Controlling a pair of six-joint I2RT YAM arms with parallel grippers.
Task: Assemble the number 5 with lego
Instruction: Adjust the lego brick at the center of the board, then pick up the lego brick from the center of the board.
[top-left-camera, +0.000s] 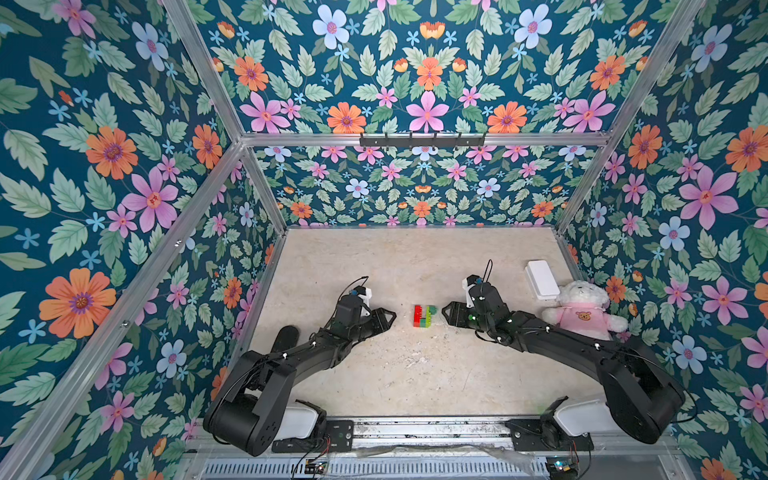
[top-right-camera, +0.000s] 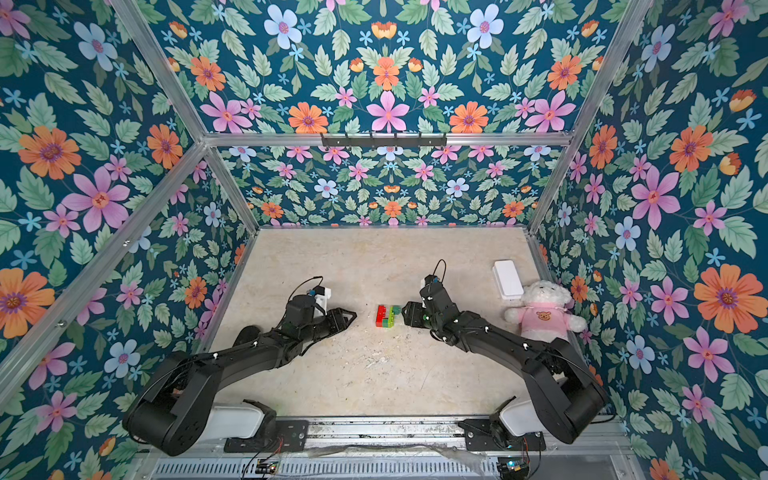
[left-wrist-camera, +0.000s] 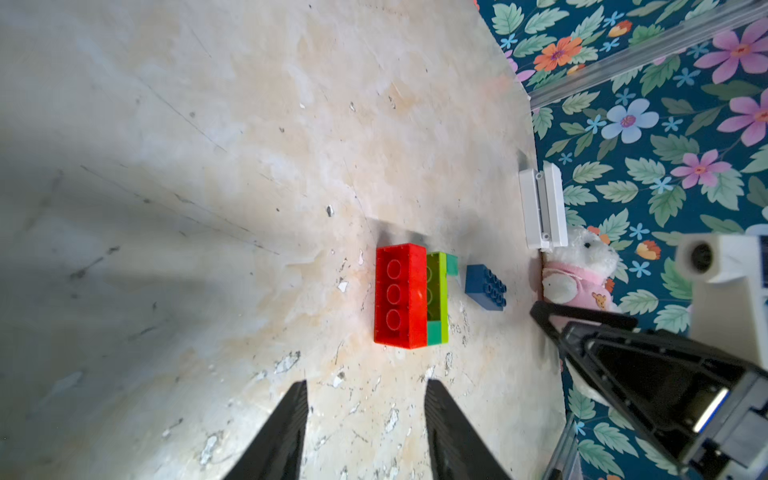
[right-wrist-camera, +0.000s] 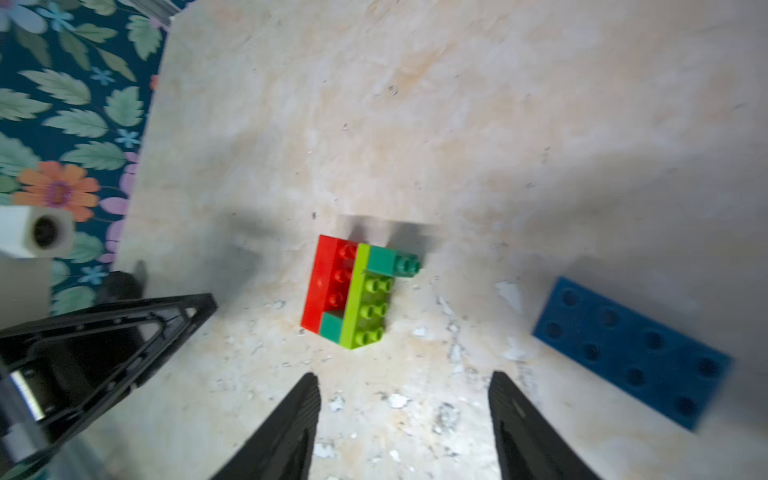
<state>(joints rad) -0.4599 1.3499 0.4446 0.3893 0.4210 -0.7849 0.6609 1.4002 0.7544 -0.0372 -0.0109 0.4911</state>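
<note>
Beige marbled tabletop (top-left-camera: 415, 257), scuffed and flaking. Black left gripper (left-wrist-camera: 365, 386): fingers apart, nothing between them. Black right gripper (right-wrist-camera: 405, 380): fingers apart, likewise empty. White plush bear in pink shirt (top-left-camera: 582, 309) sits against the right wall, touching a flat white plastic box (top-left-camera: 541, 279). Partly built number 5 (top-left-camera: 424, 316) lies mid-table between the two gripper tips, touching neither: red brick (right-wrist-camera: 328, 282), lime-green brick (right-wrist-camera: 368, 307) and two small dark-green bricks (right-wrist-camera: 392, 262), all joined. Blue studded brick (right-wrist-camera: 631, 353) lies loose, apart from the figure, on the right gripper's side.
</note>
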